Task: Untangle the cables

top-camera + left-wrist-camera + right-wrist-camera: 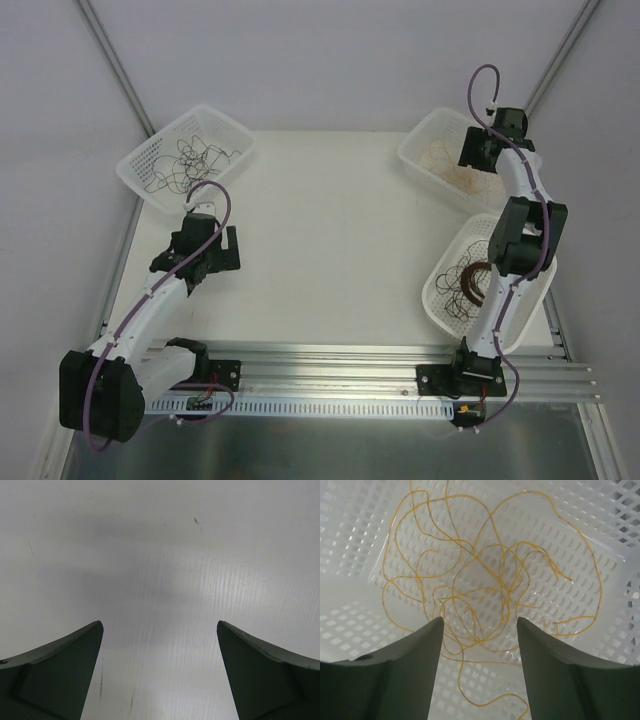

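Thin yellow-tan cables [485, 580] lie in a loose tangle on the floor of the white perforated basket [425, 150] at the back right. My right gripper [480, 622] hovers just above them, jaws open and empty; in the top view it [470, 150] is over that basket. Thin black cables [190, 155] lie curled in the white basket [140, 165] at the back left. Brown cables [462, 285] lie in the near right basket [435, 300], partly hidden by the right arm. My left gripper [160, 625] is open and empty over the bare white table [160, 555]; in the top view it [222, 258] is near the table's left side.
A dark brown ring coil [481, 281] lies with the brown strands in the near right basket. The table [330, 240] is bounded by white walls at the back and sides. An aluminium rail [330, 375] with the arm bases runs along the near edge.
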You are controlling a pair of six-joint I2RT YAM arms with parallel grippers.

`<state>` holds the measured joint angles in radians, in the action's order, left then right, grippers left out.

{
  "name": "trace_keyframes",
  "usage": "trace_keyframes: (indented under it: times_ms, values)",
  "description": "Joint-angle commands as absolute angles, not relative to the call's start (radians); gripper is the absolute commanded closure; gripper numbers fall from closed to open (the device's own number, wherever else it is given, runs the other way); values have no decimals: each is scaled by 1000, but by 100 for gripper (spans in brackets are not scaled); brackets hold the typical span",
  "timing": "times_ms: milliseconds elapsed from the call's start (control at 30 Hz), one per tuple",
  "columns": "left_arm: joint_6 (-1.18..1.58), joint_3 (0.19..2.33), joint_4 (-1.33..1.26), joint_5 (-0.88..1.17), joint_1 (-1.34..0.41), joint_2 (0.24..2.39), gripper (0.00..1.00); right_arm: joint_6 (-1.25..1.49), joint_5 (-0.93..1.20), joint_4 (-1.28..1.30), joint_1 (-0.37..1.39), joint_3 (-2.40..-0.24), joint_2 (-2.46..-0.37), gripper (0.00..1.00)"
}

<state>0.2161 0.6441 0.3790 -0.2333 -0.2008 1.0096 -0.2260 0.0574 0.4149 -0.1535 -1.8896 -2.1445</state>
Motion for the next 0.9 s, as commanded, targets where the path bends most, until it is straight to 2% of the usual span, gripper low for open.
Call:
trace_keyframes:
  times_ms: [0, 233, 467, 600, 867]
  values:
    - [210, 643, 364, -204, -193, 1008, 1, -169, 117, 426, -161, -1907, -2017, 35]
    - [209, 658, 357, -186, -193, 1022, 1, -72, 15, 515, -164, -1790, -1826, 33]
    - [207, 661, 353, -173, -193, 1016, 1, 86, 46, 581, -166, -1648, -1755, 37]
    - [207, 660, 351, -166, -192, 1008, 1, 169, -27, 551, -166, -1576, -1749, 42]
    - [204, 657, 350, -176, -193, 986, 1, 273, -103, 517, -164, -1585, -1821, 47]
